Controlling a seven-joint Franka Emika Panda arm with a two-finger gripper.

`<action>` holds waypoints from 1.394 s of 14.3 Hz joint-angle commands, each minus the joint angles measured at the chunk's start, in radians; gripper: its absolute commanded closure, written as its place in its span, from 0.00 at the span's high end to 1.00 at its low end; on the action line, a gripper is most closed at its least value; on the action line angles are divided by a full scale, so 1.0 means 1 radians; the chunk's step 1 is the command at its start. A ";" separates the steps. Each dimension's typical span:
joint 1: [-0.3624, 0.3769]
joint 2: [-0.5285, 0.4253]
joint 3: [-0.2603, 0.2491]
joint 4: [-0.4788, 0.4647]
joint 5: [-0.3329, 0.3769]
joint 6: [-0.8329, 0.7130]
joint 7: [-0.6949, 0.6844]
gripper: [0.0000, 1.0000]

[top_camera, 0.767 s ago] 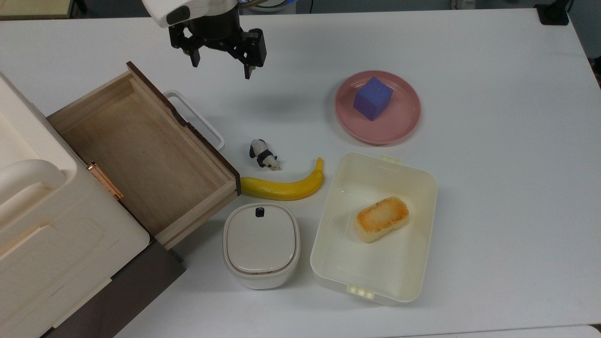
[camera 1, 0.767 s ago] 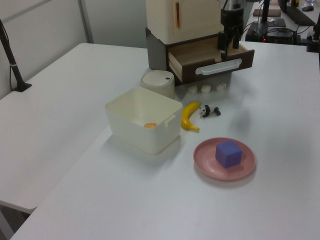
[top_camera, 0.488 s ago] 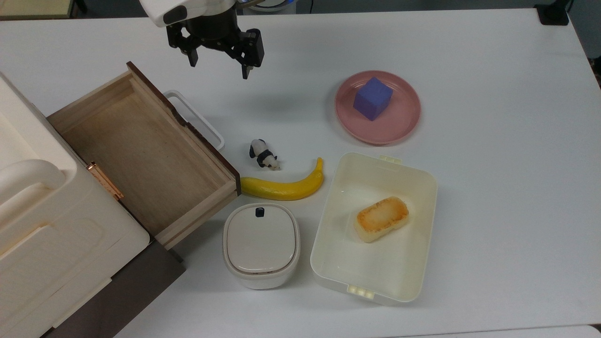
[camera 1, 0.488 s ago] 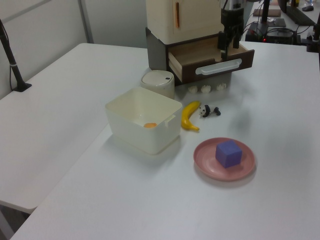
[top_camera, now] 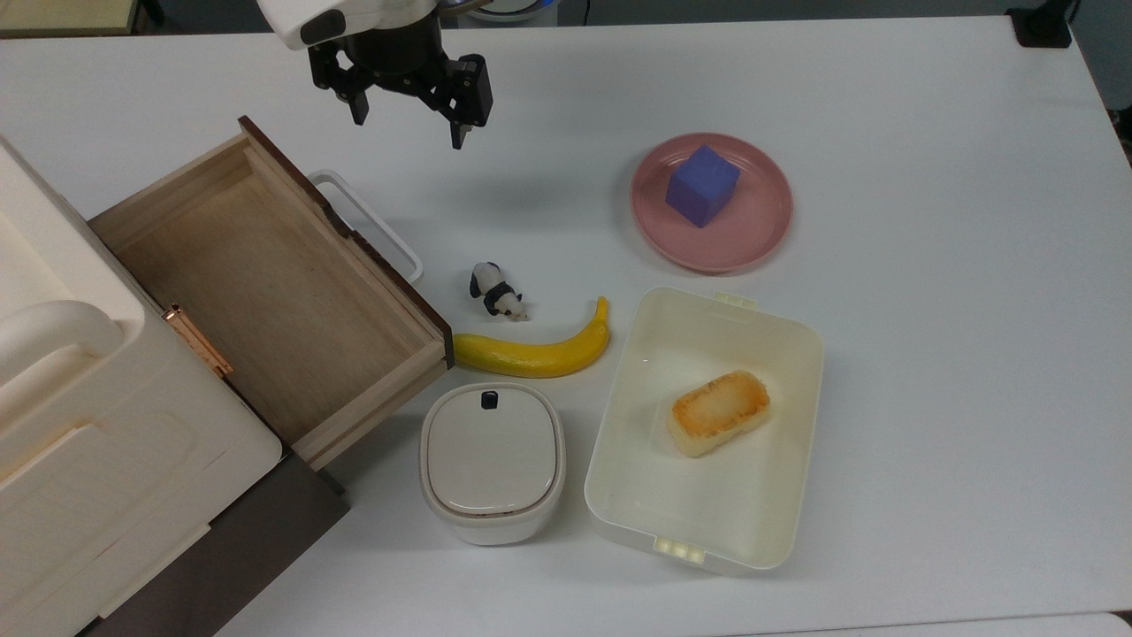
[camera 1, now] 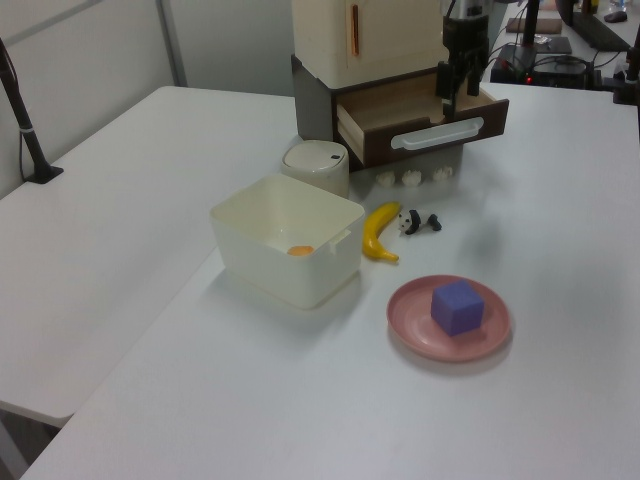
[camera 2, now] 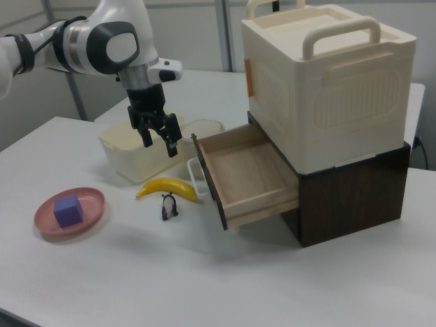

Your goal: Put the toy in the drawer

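In the top view the gripper (top_camera: 409,124) hangs in the upper left of the frame, above the white table (top_camera: 929,354), and the toy (top_camera: 496,290) lies lower in the frame and a little to the top view's right of it, well apart. The toy sits on the table left of centre, just beside the white loop handle of the drawer (top_camera: 265,292) and just above the banana (top_camera: 535,352) without touching it, as far as the top view lets one judge. Its long axis runs on a slant, from upper left to lower right in the top view, so the fingers would likely need to straddle it across that slant. The gripper's two fingers stand spread apart with nothing between them and nothing touching them; it is released and empty. In the right view the gripper (camera 2: 157,142) hangs upper left of centre, and the toy (camera 2: 168,205) stands below it on the table, just in front of the banana (camera 2: 167,188). The drawer (camera 2: 248,174) is pulled out, its inside bare wood, to the right view's right of the toy. The coming move looks like a descent toward the toy.
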 commanded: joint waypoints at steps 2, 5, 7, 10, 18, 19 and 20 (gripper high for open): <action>0.005 -0.012 -0.006 0.002 0.005 -0.022 0.025 1.00; 0.005 -0.012 -0.006 0.002 0.005 -0.022 0.021 1.00; 0.005 -0.011 -0.006 0.000 0.005 -0.016 0.016 1.00; 0.007 -0.009 -0.003 -0.004 0.007 -0.016 0.016 1.00; 0.007 -0.003 0.005 -0.019 0.015 -0.014 0.014 1.00; 0.007 -0.002 0.005 -0.019 0.015 -0.014 0.014 1.00; 0.007 -0.002 0.005 -0.015 0.015 -0.014 0.014 1.00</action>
